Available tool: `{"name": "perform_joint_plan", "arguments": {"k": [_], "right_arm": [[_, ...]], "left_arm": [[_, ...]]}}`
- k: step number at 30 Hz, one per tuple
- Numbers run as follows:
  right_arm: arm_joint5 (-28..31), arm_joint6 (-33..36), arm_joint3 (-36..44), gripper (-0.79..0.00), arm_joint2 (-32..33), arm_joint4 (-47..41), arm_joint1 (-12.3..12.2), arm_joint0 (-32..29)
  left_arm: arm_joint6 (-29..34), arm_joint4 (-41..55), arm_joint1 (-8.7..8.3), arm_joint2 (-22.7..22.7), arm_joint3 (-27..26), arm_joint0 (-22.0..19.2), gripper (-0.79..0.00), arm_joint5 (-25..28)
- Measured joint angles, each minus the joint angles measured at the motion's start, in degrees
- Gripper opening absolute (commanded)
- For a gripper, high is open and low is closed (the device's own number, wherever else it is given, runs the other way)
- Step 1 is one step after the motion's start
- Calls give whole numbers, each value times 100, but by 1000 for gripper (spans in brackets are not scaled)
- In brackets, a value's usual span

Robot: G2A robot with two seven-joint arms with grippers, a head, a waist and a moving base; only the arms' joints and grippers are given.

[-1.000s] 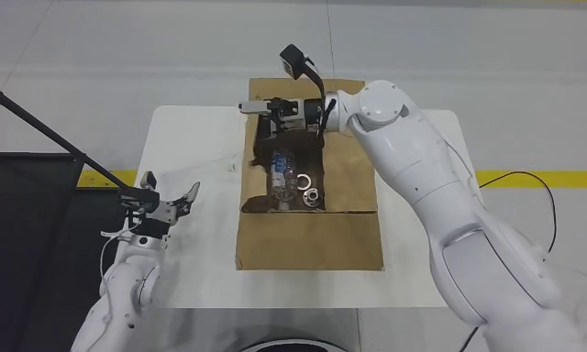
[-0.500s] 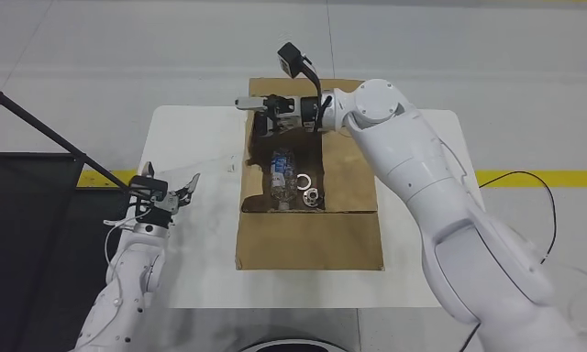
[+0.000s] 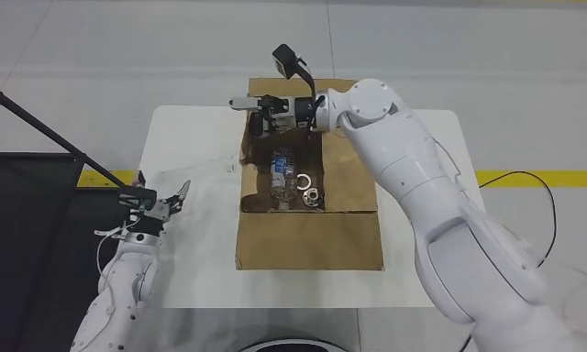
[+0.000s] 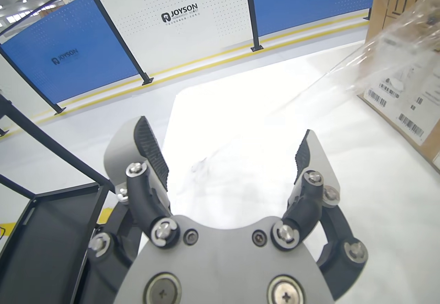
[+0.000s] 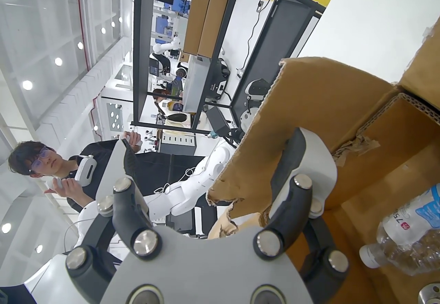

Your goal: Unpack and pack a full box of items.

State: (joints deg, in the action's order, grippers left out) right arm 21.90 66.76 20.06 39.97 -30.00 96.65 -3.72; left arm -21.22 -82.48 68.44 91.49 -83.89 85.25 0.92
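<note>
Nearest, at about 9 o'clock from the box, the left gripper (image 4: 225, 130) hangs over the edge of the white tabletop (image 3: 197, 251), its jaws spread wide with nothing between them. It looks parked clear so that the other arm can work. The cardboard box (image 3: 312, 242) sits mid-tabletop with its near flap folded flat toward 6 o'clock, so the inside is open from above. In it lie a clear water bottle (image 3: 282, 167) and, at its 4 o'clock, two metal rings (image 3: 310, 197); unpacking is not finished, I judge. A clear plastic sheet (image 4: 395, 54) lies against the box's 9 o'clock wall. Farthest, at the box's 11 o'clock corner, the right gripper (image 3: 248, 114) sets its open jaws astride an upright torn flap (image 5: 309, 95), one finger inside and one outside, probably to fold the flap outward for better access
</note>
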Motion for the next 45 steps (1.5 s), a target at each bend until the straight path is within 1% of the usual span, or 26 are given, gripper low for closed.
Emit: {"name": "perform_joint_plan", "arguments": {"k": [4, 10, 14, 20, 23, 26, 32, 37, 45], "right_arm": [[66, -108, -21, 0, 49, -98, 76, -58], [180, -414, -41, 0, 19, -54, 238, -143], [271, -966, -65, 0, -167, 370, 383, -188], [319, -1489, -72, 0, -500, 1132, 594, -216], [291, -1672, -120, 0, -614, 1410, 690, -228], [285, -1771, -194, 0, -668, 1574, 768, -225], [242, -1786, -347, 0, -735, 1824, 892, -207], [228, -1765, -455, 0, -733, 1927, 963, -194], [480, -1714, -544, 0, -622, 1962, 997, -158]], "left_arm": [[-226, 360, -4, 208, -132, 245, 0, 183], [-527, 940, -21, 623, -502, 741, 0, 589], [-683, 1307, -31, 900, -770, 1072, 0, 915], [-759, 1690, -45, 1185, -1007, 1372, 0, 1442], [-736, 1785, -49, 1254, -1033, 1417, 0, 1629], [-724, 1796, -50, 1288, -1039, 1433, 0, 1708], [-740, 1902, -50, 1350, -1022, 1458, 0, 1952], [-713, 1988, -53, 1417, -1046, 1484, 0, 2139], [-672, 2056, -49, 1484, -1156, 1542, 0, 2300]]}}
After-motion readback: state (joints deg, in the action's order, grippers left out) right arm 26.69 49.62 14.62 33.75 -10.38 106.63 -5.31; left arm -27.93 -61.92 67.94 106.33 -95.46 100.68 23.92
